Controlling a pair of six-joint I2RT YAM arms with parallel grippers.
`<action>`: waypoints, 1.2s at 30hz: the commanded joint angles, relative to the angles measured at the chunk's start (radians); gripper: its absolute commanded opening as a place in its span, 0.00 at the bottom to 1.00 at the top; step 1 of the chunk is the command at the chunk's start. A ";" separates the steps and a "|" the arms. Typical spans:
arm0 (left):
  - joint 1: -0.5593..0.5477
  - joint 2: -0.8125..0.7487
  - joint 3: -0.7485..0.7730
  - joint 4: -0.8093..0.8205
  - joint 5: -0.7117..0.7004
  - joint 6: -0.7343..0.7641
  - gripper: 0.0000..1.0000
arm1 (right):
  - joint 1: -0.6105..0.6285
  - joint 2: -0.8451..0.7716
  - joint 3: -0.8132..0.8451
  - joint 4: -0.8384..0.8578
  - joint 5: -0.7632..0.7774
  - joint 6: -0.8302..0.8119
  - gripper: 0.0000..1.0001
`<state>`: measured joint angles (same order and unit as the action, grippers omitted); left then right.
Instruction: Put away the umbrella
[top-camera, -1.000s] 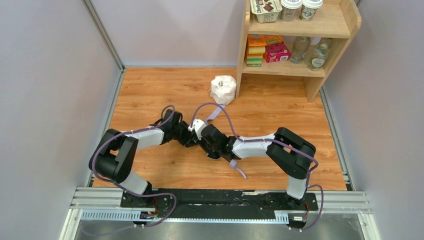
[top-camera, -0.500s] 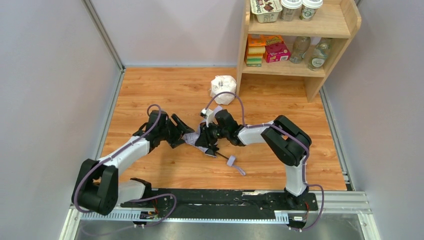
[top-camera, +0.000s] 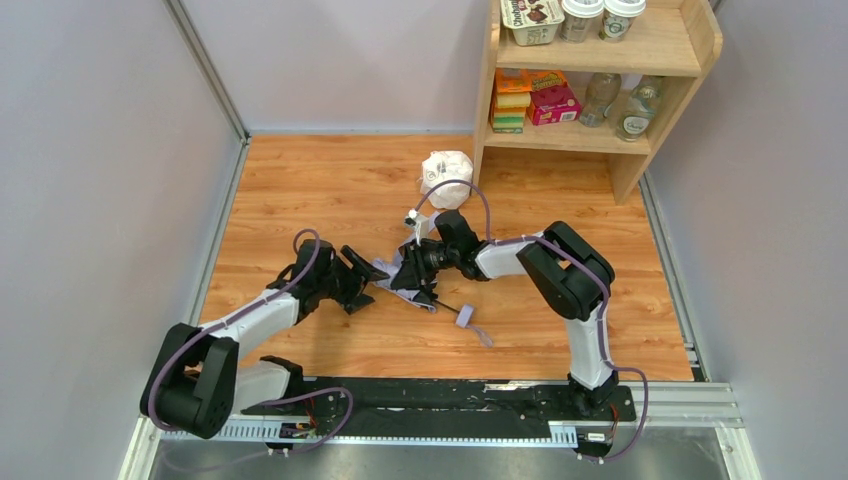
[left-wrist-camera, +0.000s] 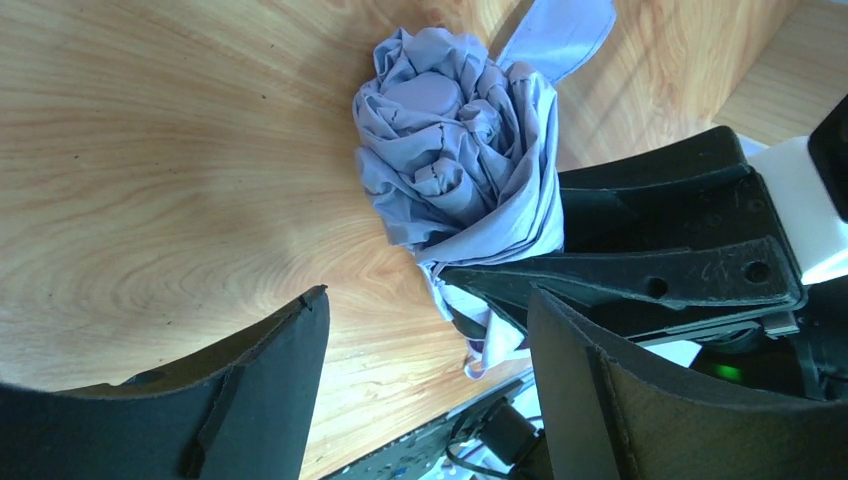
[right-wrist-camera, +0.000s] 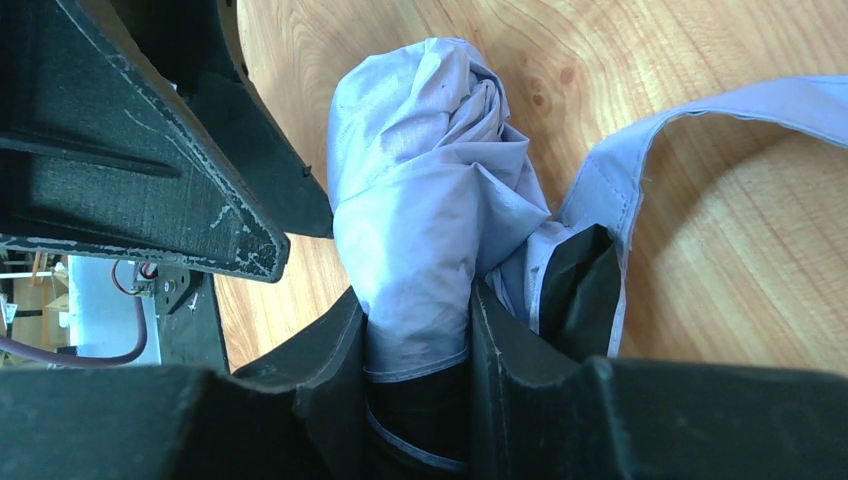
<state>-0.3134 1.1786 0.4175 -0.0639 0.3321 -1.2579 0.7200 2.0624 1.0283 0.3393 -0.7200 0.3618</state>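
The right gripper (right-wrist-camera: 416, 315) has its jaws clamped on the umbrella (right-wrist-camera: 420, 170), pinching the bunched lavender canopy (left-wrist-camera: 450, 150) near its lower end. The left gripper (left-wrist-camera: 428, 300) has its jaws fully apart and holds nothing. It faces the canopy's crumpled tip from just beside it, without contact.

In the overhead view, the umbrella lies low over the wooden table (top-camera: 300, 180), mid-table between the two wrists. The thin black shaft (top-camera: 447, 306) runs out of the canopy toward the near edge and ends at the small handle (top-camera: 463, 317), which rests on the wood.

Status, as a judgement:
- Done: the canopy is collapsed and gathered into a rough bundle.
- Not done: the folds are loose and uneven, and a fabric band (right-wrist-camera: 700, 110) hangs free rather than wrapped around the bundle.
- Not done: the shaft appears extended, not telescoped in.
- Not done: the umbrella is not yet stowed. The shelf unit (top-camera: 690, 60) and the white wrapped lump (top-camera: 447, 178) stand well apart from it.
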 joint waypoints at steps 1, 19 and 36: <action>0.000 0.018 -0.005 0.163 -0.002 -0.058 0.79 | 0.007 0.162 -0.096 -0.441 0.111 -0.040 0.00; -0.013 0.314 0.020 0.334 -0.027 -0.109 0.80 | 0.006 0.160 -0.079 -0.447 0.102 -0.052 0.00; -0.041 0.388 0.001 0.069 0.007 -0.020 0.00 | 0.038 -0.060 0.058 -0.621 0.174 -0.101 0.32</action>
<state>-0.3344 1.5070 0.4427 0.2932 0.4202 -1.4063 0.7090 1.9968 1.0901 0.0971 -0.6788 0.3508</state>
